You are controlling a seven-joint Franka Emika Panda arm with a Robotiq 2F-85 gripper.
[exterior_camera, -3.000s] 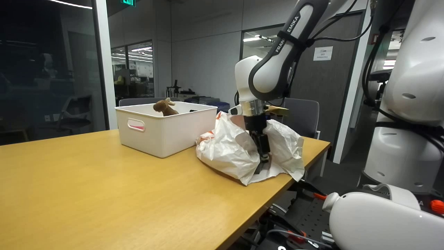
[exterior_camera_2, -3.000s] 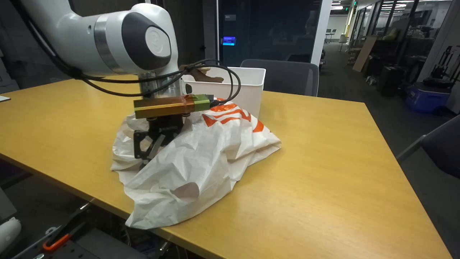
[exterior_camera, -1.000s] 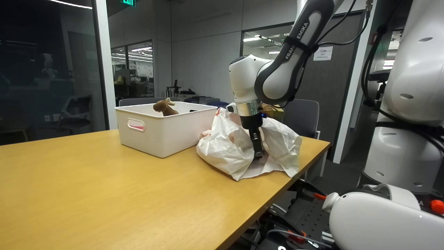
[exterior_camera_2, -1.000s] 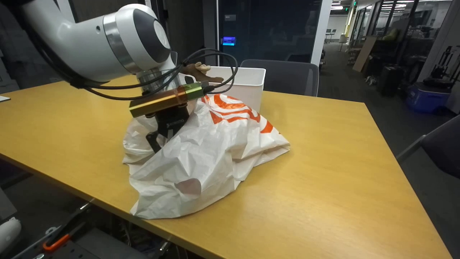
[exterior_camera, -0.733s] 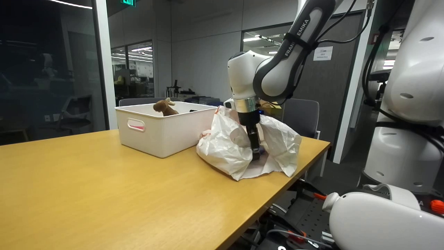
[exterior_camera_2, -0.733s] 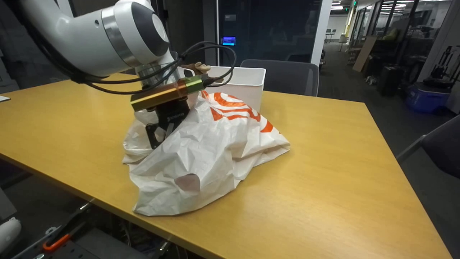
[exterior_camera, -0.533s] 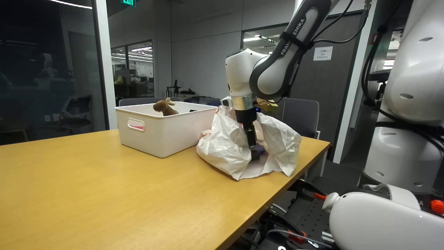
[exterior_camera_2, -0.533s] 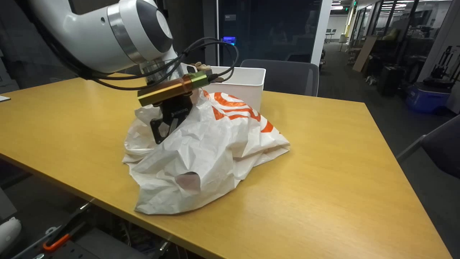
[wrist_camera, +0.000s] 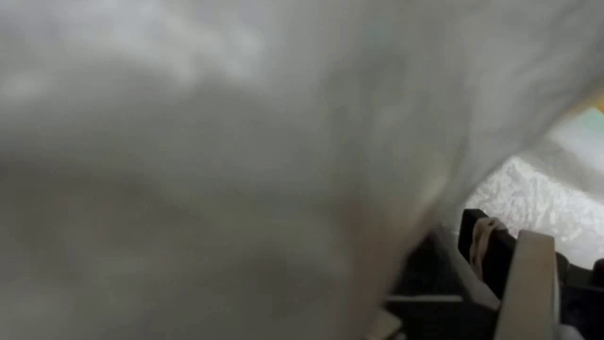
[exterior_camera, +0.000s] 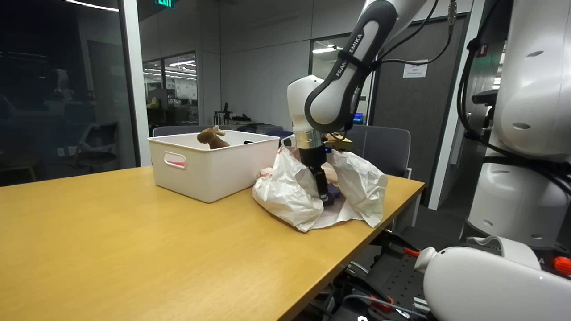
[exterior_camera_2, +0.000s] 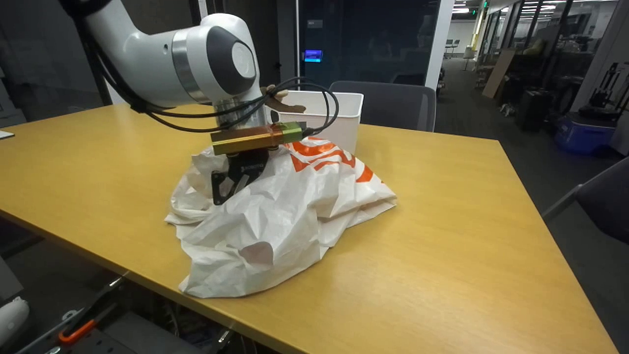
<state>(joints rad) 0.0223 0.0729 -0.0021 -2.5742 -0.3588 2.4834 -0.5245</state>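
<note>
My gripper (exterior_camera: 327, 200) points down into the mouth of a crumpled white plastic bag (exterior_camera_2: 275, 231) with an orange print. Bag walls stand around it. In an exterior view a small dark blue thing (exterior_camera: 333, 191) lies right beside the fingertips inside the bag; I cannot tell whether they touch. In an exterior view the finger linkage is spread, and the tips are hidden by the bag. In the wrist view blurred bag film covers most of the picture and hides one finger. The other finger (wrist_camera: 495, 254), with a tan band round it, stands at the right.
A white bin (exterior_camera: 209, 174) stands against the bag's far side. A brown plush toy (exterior_camera: 210, 138) shows above its rim, also in an exterior view (exterior_camera_2: 285, 105). The bag lies near the edge of the yellow table (exterior_camera_2: 442, 236). Chairs (exterior_camera_2: 388, 105) stand behind.
Over three seconds the bag has slid slightly away from the table edge, and the blue thing has come into sight. In the last half second the hand has swung more upright and slightly lower.
</note>
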